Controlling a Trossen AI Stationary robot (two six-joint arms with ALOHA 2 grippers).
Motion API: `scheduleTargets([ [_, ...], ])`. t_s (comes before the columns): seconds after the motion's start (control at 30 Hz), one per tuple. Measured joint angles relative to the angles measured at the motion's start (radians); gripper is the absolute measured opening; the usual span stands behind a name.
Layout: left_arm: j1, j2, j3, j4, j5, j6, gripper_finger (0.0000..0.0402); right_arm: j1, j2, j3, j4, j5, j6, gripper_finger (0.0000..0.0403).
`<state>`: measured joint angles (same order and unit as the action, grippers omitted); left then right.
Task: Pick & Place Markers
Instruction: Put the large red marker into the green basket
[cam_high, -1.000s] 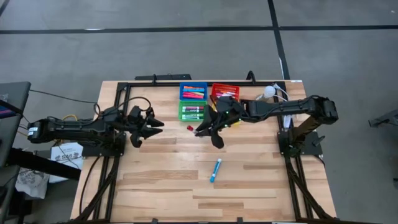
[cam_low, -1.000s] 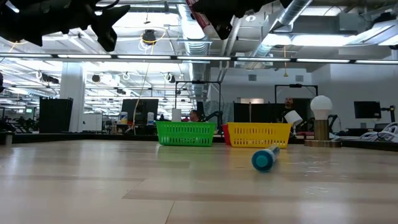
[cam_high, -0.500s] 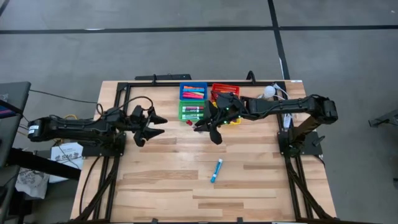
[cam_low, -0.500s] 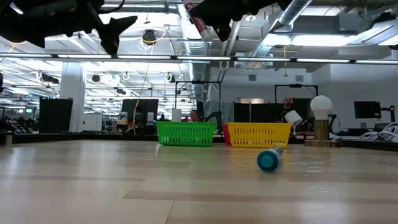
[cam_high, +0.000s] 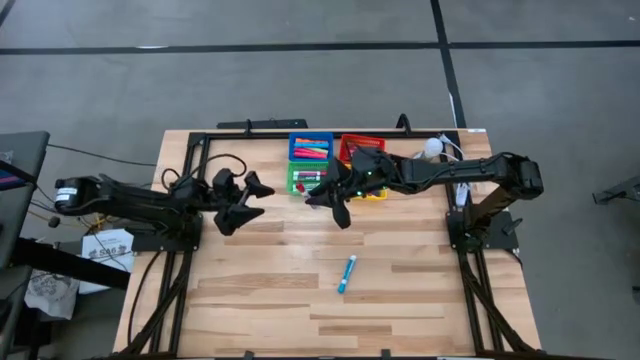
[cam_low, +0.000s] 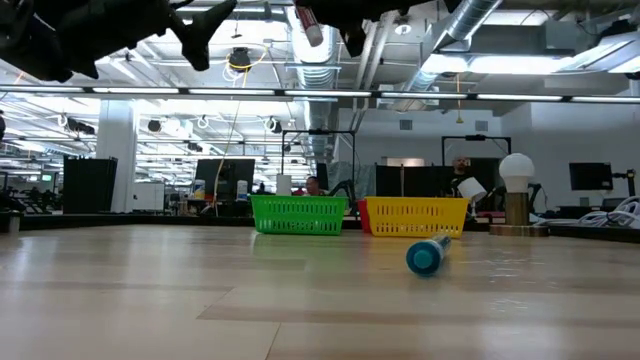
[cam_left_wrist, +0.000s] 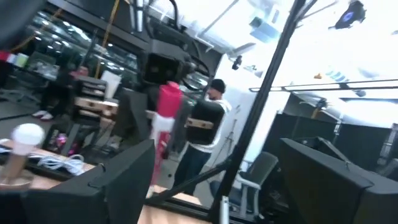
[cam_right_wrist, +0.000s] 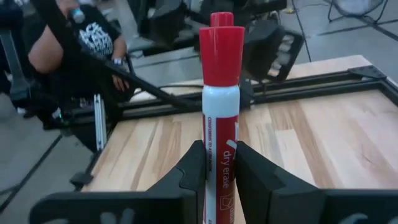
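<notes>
My right gripper (cam_right_wrist: 214, 163) clamps a red-capped marker (cam_right_wrist: 219, 93) beside the green bin (cam_high: 307, 178); my left gripper (cam_high: 252, 197) hangs wide, empty — a blue marker (cam_high: 346, 273) lies apart.

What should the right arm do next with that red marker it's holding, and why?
Probably carry it a little farther back, over the red bin, before letting go. The right gripper is shut on the red marker, and in the high view it hangs above the green bin, not the red one.

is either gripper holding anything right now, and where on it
The right gripper pinches a red-capped white dry-erase marker by its white barrel. The left gripper is open, empty.
</notes>
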<state>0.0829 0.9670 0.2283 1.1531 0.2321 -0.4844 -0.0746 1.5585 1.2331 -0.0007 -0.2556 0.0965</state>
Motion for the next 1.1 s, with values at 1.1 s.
scheduleTargets([
  [1.1, -0.057, 0.344, 0.301, 0.035, -0.139, 0.157, 0.0326, 0.033, 0.054, 0.004, 0.143, 0.033, 0.306, 0.0054],
])
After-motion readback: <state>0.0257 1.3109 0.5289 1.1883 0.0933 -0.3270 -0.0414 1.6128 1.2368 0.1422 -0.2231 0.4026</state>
